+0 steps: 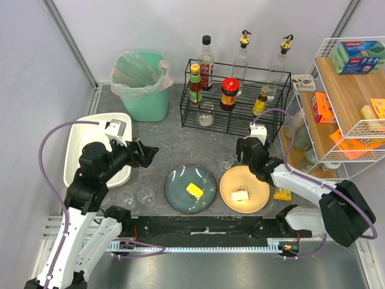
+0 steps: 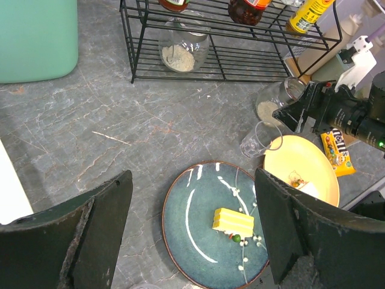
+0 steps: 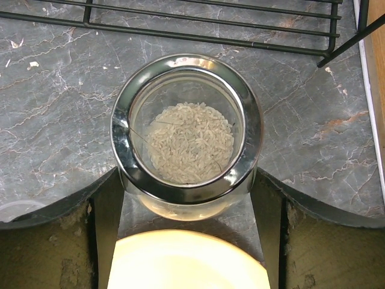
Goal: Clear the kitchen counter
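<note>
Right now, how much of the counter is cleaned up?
Nothing looks done yet: what shows of the white tub is empty. In hand: the right gripper straddles the rice jar; a firm grip isn't clear. The left gripper hangs open and empty. Left on the kitchen counter: blue plate, yellow plate, small glasses, candy packet.

Bare kitchen counter (image 1: pixel 171 141) before green bin (image 1: pixel 143 90), rice jar (image 3: pixel 187 135) between wire rack (image 1: pixel 236 117) and yellow plate (image 3: pixel 187 262), seemingly little side room
</note>
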You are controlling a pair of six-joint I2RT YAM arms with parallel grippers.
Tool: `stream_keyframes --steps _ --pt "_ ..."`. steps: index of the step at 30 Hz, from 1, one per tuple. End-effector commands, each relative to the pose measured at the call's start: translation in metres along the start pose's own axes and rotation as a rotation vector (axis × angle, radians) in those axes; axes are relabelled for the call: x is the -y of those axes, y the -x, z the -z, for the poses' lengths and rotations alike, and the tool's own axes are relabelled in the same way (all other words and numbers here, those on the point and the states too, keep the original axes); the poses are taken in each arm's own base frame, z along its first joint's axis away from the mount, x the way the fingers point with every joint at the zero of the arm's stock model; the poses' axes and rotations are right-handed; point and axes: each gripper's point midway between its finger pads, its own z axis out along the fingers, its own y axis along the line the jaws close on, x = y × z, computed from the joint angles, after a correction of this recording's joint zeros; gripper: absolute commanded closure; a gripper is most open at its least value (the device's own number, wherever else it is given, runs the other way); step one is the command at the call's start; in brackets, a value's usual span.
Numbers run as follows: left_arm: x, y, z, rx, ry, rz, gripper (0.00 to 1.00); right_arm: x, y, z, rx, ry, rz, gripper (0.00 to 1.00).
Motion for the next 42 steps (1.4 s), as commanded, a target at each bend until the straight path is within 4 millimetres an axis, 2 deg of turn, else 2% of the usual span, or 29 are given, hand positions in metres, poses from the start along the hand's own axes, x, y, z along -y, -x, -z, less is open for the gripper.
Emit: stream_keyframes --steps 1,11,16,31,42 --pt "0.003 0.012 0.004 0.04 -0.002 -0.01 0.13 -0.01 0.052 0.01 0.138 0.019 -0.069 0.57" --pt "0.002 0.011 0.005 0.038 0.004 -0.01 0.13 -0.016 0.078 0.011 0.202 0.025 -0.097 0.59" --pt "0.002 0.011 0.005 0.038 0.004 -0.01 0.13 -0.02 0.085 0.005 0.215 0.014 -0.095 0.59" --pt "0.001 0.011 0.006 0.034 0.011 -0.015 0.13 -0.025 0.1 -0.031 0.197 -0.003 -0.13 0.6" --pt "0.0 0.012 0.005 0.035 0.018 -0.017 0.13 -0.016 0.113 -0.052 0.2 -0.047 -0.135 0.6"
